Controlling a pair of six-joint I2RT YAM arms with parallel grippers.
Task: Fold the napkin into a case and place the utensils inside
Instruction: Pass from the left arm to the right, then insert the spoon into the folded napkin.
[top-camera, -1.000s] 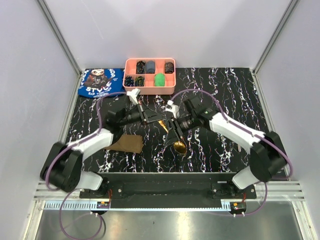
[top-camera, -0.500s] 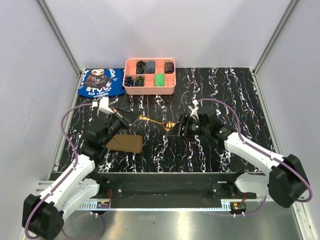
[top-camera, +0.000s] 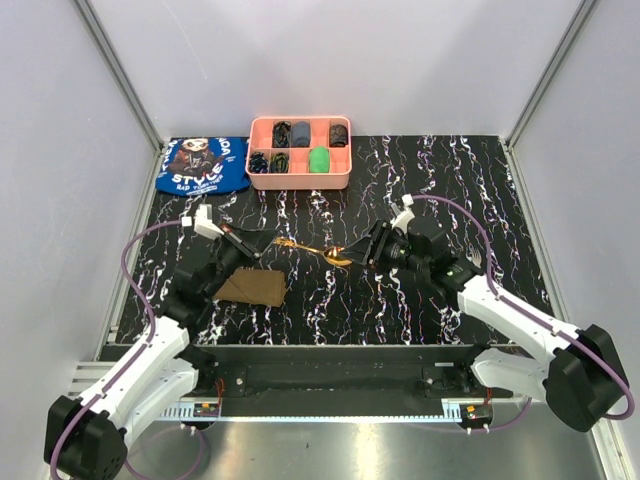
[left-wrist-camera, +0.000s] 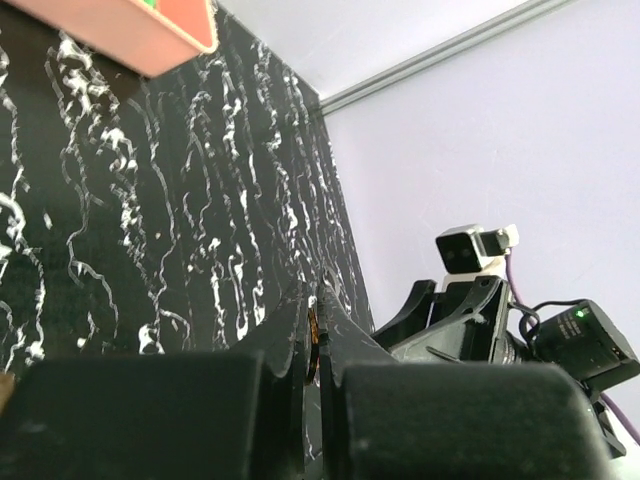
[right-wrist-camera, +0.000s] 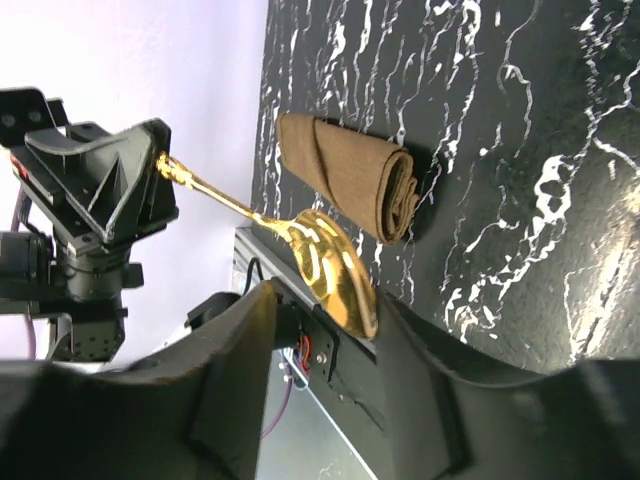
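Gold spoon (top-camera: 315, 249) hangs between the arms: left gripper (top-camera: 266, 244), reaching toward 3 o'clock, pinches its handle; right gripper (top-camera: 357, 255), jaws spread, straddles the bowl; napkin (top-camera: 254, 288) at 7 o'clock.

One napkin (top-camera: 255, 288) lies left of centre on the desk (top-camera: 450, 180). One gold spoon (top-camera: 318, 249) is mid-frame. One pink tray (top-camera: 300, 181) sits at upper centre, one blue cloth (top-camera: 200, 166) at upper left. There are two hands: left hand (top-camera: 266, 242) and right hand (top-camera: 354, 255).

The left gripper (left-wrist-camera: 313, 305) pinches a thin gold sliver, seemingly the spoon (left-wrist-camera: 312, 350). Right of its tips sits another wrist camera (left-wrist-camera: 478, 248).
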